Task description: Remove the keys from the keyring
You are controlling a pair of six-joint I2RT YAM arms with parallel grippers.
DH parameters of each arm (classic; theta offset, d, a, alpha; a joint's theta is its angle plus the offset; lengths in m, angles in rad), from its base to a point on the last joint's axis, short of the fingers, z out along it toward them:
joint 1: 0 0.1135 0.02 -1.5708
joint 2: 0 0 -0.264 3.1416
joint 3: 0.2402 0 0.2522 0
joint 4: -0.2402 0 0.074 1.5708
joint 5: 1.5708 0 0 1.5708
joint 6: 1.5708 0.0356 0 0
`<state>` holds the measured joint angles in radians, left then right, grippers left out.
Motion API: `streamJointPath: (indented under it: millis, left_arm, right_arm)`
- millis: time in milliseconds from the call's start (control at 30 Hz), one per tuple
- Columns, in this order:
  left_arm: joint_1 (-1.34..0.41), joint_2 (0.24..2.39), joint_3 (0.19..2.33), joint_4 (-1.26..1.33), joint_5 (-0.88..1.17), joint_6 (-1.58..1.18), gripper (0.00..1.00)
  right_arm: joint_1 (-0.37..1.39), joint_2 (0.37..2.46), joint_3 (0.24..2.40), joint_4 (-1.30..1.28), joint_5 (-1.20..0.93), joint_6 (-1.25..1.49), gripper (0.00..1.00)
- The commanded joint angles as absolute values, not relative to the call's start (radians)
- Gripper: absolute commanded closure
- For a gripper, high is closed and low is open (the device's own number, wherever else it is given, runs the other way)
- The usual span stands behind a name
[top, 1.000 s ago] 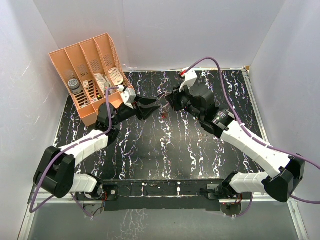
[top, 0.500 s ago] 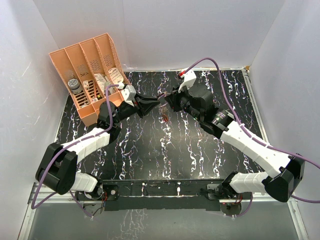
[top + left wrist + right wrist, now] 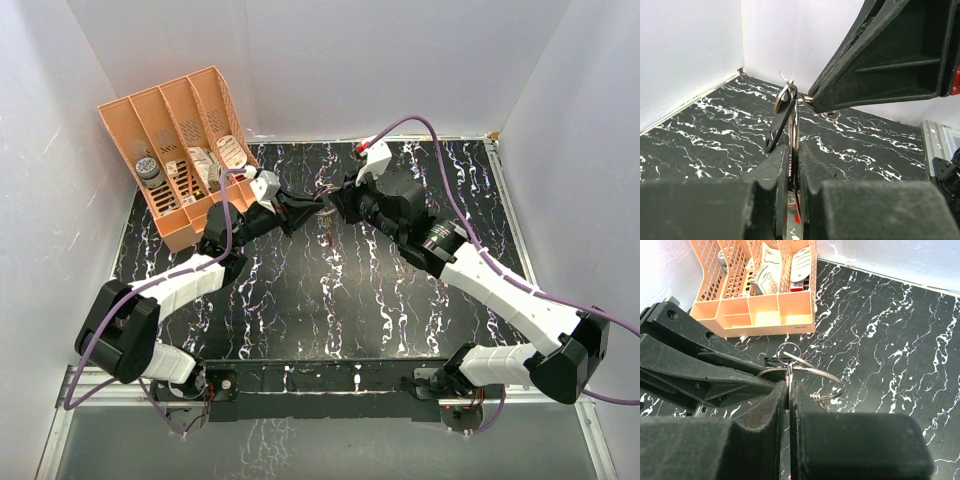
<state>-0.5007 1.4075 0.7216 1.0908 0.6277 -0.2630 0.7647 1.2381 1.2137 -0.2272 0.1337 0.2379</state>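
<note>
Both pincers meet tip to tip above the table's point(image 3: 300, 300) far middle: my left pincer point(image 3: 792, 167) and right pincer point(image 3: 788, 390) each clamp the keyring point(image 3: 788, 371) between them.

Robot lab test cell, we judged, not a home or a shop. We noted two jointed machines, the left arm point(image 3: 170, 290) and the right arm point(image 3: 500, 290), bolted side by side to a dark base plate point(image 3: 320, 385) at the near edge of a black, white-veined tabletop point(image 3: 330, 300). Plain white panels point(image 3: 330, 60) boxed the tabletop in on three sides. Purple cables point(image 3: 420, 122) ran exposed along both arms. An orange mesh desk organiser point(image 3: 175, 150) stood at the far left, holding small oddments we could not identify.
</note>
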Motion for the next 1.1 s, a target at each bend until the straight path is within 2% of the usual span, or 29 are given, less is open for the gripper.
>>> streamJointPath:
  millis: [0,133,267,333,367,533,700,800,1000,1067]
  left_arm:
    - [-0.505,1.332,0.753,0.934,0.458,-0.187,1.0]
    - [-0.505,1.294,0.886,0.587,0.296,-0.054,1.0]
    - [-0.505,1.268,1.019,0.293,0.213,0.075,1.0]
    - [-0.505,1.28,1.113,0.121,0.189,0.138,1.0]
    - [-0.505,1.29,1.165,0.042,0.173,0.161,1.0]
    - [-0.505,1.347,1.358,-0.255,0.146,0.254,1.0]
    - [-0.507,1.397,1.515,-0.498,0.268,0.32,1.0]
    - [-0.506,1.374,1.518,-0.487,0.265,0.297,1.0]
    - [-0.506,1.24,1.513,-0.444,0.445,0.25,1.0]
    - [-0.506,1.197,1.48,-0.384,0.481,0.223,0.97]
  right_arm:
    - [0.773,1.208,1.224,-0.138,0.145,0.233,1.0]
    - [0.774,1.184,1.188,-0.141,0.193,0.216,0.99]
    - [0.773,1.153,1.128,-0.096,0.279,0.187,0.69]
    - [0.773,1.142,1.1,-0.076,0.346,0.178,0.49]
    - [0.774,1.138,1.086,-0.064,0.391,0.174,0.45]
    - [0.773,1.133,1.022,0.002,0.462,0.161,0.41]
    - [0.775,1.175,0.996,0.019,0.416,0.157,0.4]
    - [0.774,1.176,0.946,0.091,0.297,0.139,0.4]
    - [0.774,1.154,0.872,0.218,0.179,0.104,0.46]
    - [0.774,1.154,0.871,0.244,0.118,0.105,0.45]
